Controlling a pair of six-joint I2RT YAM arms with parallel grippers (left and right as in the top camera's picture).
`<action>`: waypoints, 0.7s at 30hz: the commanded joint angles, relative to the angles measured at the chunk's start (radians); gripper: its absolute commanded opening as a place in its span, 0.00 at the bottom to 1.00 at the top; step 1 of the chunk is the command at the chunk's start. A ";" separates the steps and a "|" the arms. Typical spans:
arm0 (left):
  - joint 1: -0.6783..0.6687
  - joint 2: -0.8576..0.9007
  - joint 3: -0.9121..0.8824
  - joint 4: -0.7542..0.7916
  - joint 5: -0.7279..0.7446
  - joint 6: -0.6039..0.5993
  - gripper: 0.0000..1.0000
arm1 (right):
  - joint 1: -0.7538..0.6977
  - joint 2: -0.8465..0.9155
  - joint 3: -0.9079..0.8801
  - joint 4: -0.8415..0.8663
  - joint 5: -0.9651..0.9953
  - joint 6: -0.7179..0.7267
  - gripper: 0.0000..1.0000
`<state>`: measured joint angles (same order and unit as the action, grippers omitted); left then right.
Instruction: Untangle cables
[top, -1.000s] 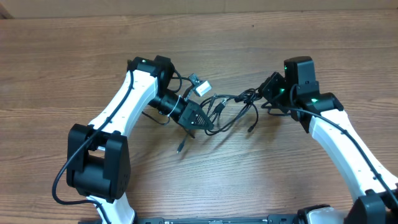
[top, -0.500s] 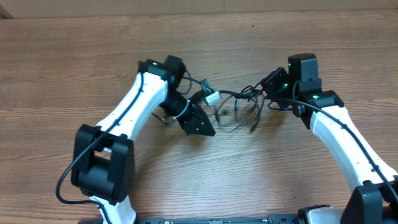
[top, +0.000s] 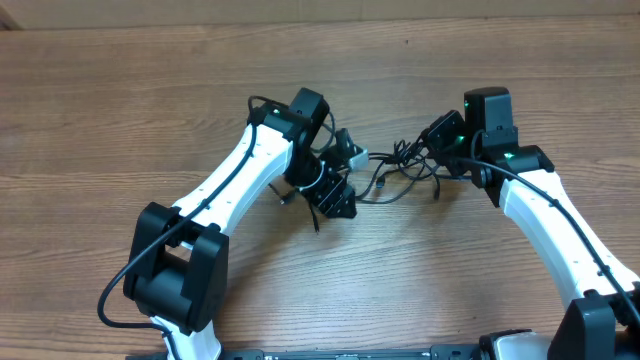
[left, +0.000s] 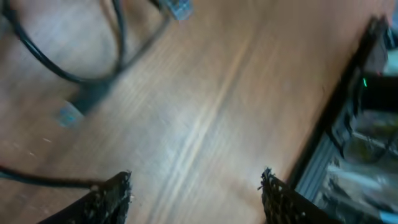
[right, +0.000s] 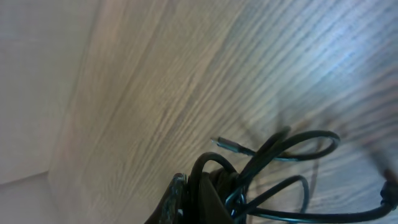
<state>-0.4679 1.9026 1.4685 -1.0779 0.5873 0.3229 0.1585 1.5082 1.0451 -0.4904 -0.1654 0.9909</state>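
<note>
The cables (top: 400, 172) are a tangle of thin black cords on the wood table, between the two arms. My right gripper (top: 434, 147) is shut on the tangle's right end. In the right wrist view, several black strands are pinched in the right gripper (right: 214, 190), and loops (right: 292, 155) fan out to the right. My left gripper (top: 337, 198) sits at the tangle's left edge, open, its fingers (left: 115, 194) wide apart over bare wood. In the left wrist view, a cable loop (left: 74, 68) and a bluish plug tip (left: 180, 7) lie ahead of the left gripper (left: 196, 186), untouched.
The wood table (top: 150, 110) stretches on all sides. The left arm (top: 230, 195) reaches in from the lower left, the right arm (top: 550, 230) from the lower right. A dark rail (left: 348, 137) runs along the right of the left wrist view.
My left gripper has opened and let go of the cable while it turned and came down lower. The tangle has drawn in toward the right gripper, which stayed shut in place.
</note>
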 joint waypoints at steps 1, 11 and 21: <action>-0.004 -0.006 0.019 0.069 -0.010 -0.089 0.70 | -0.005 -0.003 0.003 -0.018 0.006 0.004 0.04; -0.050 -0.006 0.019 0.292 0.090 -0.112 0.70 | -0.003 -0.003 0.003 -0.081 0.003 0.005 0.04; -0.093 -0.006 0.019 0.404 0.074 -0.148 0.62 | -0.003 -0.003 0.003 -0.095 -0.039 0.008 0.04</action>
<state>-0.5514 1.9026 1.4708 -0.6849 0.6540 0.1925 0.1585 1.5082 1.0451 -0.5865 -0.1783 0.9951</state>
